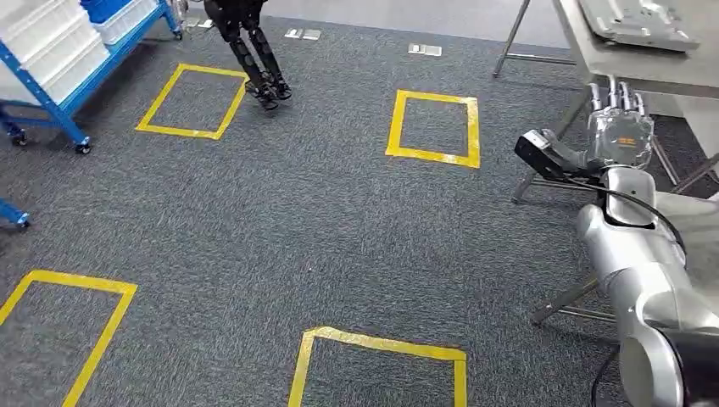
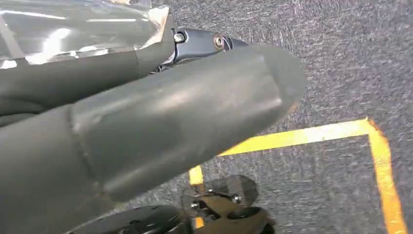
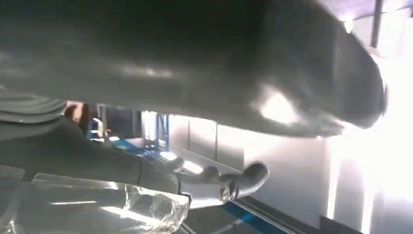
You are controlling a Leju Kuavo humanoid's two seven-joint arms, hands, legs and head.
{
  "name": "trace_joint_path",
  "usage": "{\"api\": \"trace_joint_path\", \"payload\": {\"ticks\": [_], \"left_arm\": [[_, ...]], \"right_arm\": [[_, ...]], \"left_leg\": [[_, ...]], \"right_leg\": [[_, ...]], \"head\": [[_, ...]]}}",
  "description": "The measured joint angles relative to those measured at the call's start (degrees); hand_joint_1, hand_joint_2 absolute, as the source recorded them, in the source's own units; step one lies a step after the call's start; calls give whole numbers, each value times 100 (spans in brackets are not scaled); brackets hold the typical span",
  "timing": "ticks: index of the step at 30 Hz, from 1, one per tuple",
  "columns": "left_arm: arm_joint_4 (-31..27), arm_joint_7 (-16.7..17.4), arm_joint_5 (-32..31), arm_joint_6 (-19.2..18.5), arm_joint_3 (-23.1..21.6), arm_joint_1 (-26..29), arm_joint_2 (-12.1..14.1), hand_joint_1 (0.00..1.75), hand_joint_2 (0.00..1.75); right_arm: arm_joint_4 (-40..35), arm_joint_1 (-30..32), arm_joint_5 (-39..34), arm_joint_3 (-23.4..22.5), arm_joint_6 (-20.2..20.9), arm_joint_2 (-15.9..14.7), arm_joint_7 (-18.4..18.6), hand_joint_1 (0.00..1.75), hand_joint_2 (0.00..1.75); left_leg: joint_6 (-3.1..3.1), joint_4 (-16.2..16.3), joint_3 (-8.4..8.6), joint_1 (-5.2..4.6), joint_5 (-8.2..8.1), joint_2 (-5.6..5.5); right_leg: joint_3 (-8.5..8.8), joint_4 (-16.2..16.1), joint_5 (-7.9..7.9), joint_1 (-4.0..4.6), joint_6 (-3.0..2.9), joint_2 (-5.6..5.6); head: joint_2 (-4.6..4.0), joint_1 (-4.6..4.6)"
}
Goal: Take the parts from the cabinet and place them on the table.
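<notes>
At the far left of the head view a blue-framed cabinet [image 1: 64,64] on castors holds white bins on its shelves. Just to its right, four squares of yellow tape [image 1: 194,102] mark the grey carpet [image 1: 280,220], two far and two near, and a dark two-legged robot [image 1: 254,51] stands beside the far left square. Further right, a grey table [image 1: 644,72] on folding metal legs carries a flat grey part [image 1: 640,24] near its far edge. Below that table edge the right hand [image 1: 617,127] is raised on its silver arm, its fingers [image 1: 616,95] pointing up toward the table; it is open and empty, with clear plastic wrapped around the hand itself. In the right wrist view the thick thumb [image 3: 219,63] lies above that crinkled wrap [image 3: 97,209], with darker fingers beyond it. In the left wrist view the left hand [image 2: 146,122] hangs over the carpet above a yellow tape corner; a shiny clear film [image 2: 83,29] lies along its darker fingers, but I cannot tell how far the fingers are curled.
</notes>
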Motion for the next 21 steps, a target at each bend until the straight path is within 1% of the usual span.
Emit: {"api": "trace_joint_path", "payload": {"ticks": [1, 2, 3, 4, 5, 6, 7, 8, 9, 11, 12, 13, 14, 15, 16, 17, 18, 19, 20, 21], "left_arm": [[0, 2, 0, 0, 0, 2, -4, 0, 0], [2, 4, 0, -2, 0, 3, -4, 0, 0], [2, 9, 0, -7, 0, 13, -4, 0, 0], [2, 9, 0, -7, 2, 16, -2, 0, 0], [2, 9, 0, -7, 2, 14, -2, 0, 0], [2, 9, 0, -9, 2, 11, -4, 0, 0], [2, 9, 0, -9, 2, 12, 0, 0, 0], [2, 9, 0, -9, 0, 4, 0, 0, 0], [2, 9, 0, -9, 2, 11, 0, 0, 0], [2, 13, 0, -9, 2, 53, -2, 0, 0], [2, 17, 0, -9, 2, 59, 0, 0, 0], [2, 20, 0, -9, 2, 58, 2, 0, 0], [2, 22, 0, -7, 2, 53, 2, 0, 0], [2, 24, 0, -7, 2, 44, 4, 0, 0], [2, 24, 0, -7, 2, 45, 2, 0, 0], [2, 26, -2, -7, 2, 50, 2, 0, 0], [4, 26, -7, -7, 2, 55, 2, 0, 0], [4, 31, -7, -7, 2, 57, 0, 0, 0], [2, 31, -9, -4, 2, 55, 2, 0, 0], [2, 31, -9, -4, 2, 50, 4, 0, 0]], "right_arm": [[0, 38, 0, 0, 0, -11, 4, 0, 0], [0, 68, 7, 2, 0, -13, 4, 0, 0], [0, 101, 11, 9, 0, -11, 6, 0, 0], [0, 127, 15, 15, 0, -9, 6, 0, 0], [0, 128, 20, 18, -2, -9, 6, 0, 0], [0, 122, 22, 17, -4, -11, 9, 0, 0], [0, 123, 22, 20, -4, -9, 9, 0, 0], [0, 124, 26, 20, -7, -13, 9, 0, 0], [0, 126, 26, 20, -7, -15, 13, 0, 0], [0, 129, 26, 26, -15, 27, 13, 0, 0], [0, 128, 26, 31, -17, 48, 13, 0, 0], [-4, 129, 26, 33, -24, 59, 13, 0, 0], [-9, 131, 26, 35, -28, 61, 13, 0, 0], [-13, 132, 28, 37, -35, 61, 9, 0, 0], [-13, 132, 28, 46, -41, 61, 4, 0, 0], [-13, 135, 28, 57, -50, 64, 0, 0, 0], [-13, 142, 33, 66, -57, 64, 0, 0, 0], [-15, 146, 39, 76, -63, 70, 0, 0, 0], [-18, 146, 46, 85, -72, 81, -2, 0, 0], [-31, 146, 48, 87, -77, 88, -2, 0, 0]], "left_leg": [[0, 2, -3, 0, 0, -60], [0, 3, -2, -6, 0, -114], [-1, 7, 0, -7, 1, -163], [-4, 11, 0, -4, 3, -231], [-10, 19, 3, 2, 5, -289], [-17, 29, 8, 11, 4, -341], [-45, 37, -5, 10, 4, -393], [-92, 75, -44, -21, 0, -444], [-131, 62, -66, -16, 28, -480], [-197, 24, -75, -5, 71, -554], [-214, 42, -101, -8, 59, -567], [-235, 163, -150, -20, -74, -324], [-256, 456, -267, -14, -276, -152], [-276, 892, -453, -2, -502, -75], [-286, 1396, -673, 8, -717, -40], [-296, 1795, -856, 12, -848, -23], [-299, 1923, -915, 20, -834, -20], [-297, 1727, -816, 32, -685, -9], [-287, 1325, -600, 34, -478, 20], [-267, 831, -335, 34, -266, 66]], "right_leg": [[-233, 481, -159, -1, 13, 37], [-364, 747, -212, -3, 47, 57], [-403, 795, -180, -9, 85, 59], [-275, 485, -11, -28, 158, 59], [-56, 21, 200, -64, 229, 67], [193, -489, 409, -105, 287, 105], [392, -944, 525, -161, 317, 277], [484, -1034, 506, -90, 263, 333], [461, -1018, 522, -84, 205, 298], [456, -990, 527, -17, 156, 238], [459, -1037, 562, -126, 90, 185], [476, -1047, 579, -118, 46, 143], [473, -1048, 581, -105, -59, 105], [471, -1048, 572, -71, -98, 59], [474, -1047, 567, -48, -109, 7], [474, -1047, 564, -31, -114, -47], [476, -1047, 563, -19, -114, -89], [478, -1045, 559, -16, -114, -134], [483, -1043, 557, -13, -114, -164], [493, -1043, 552, -13, -116, -199]], "head": [[0, 9], [0, 9], [0, 0], [0, 11], [0, 6], [0, 6], [0, 17], [0, 11], [0, 6], [0, 7], [0, -2], [0, -13], [0, -42], [0, -44], [0, -39], [0, -42], [0, -42], [0, -41], [0, -46], [0, -44]]}}
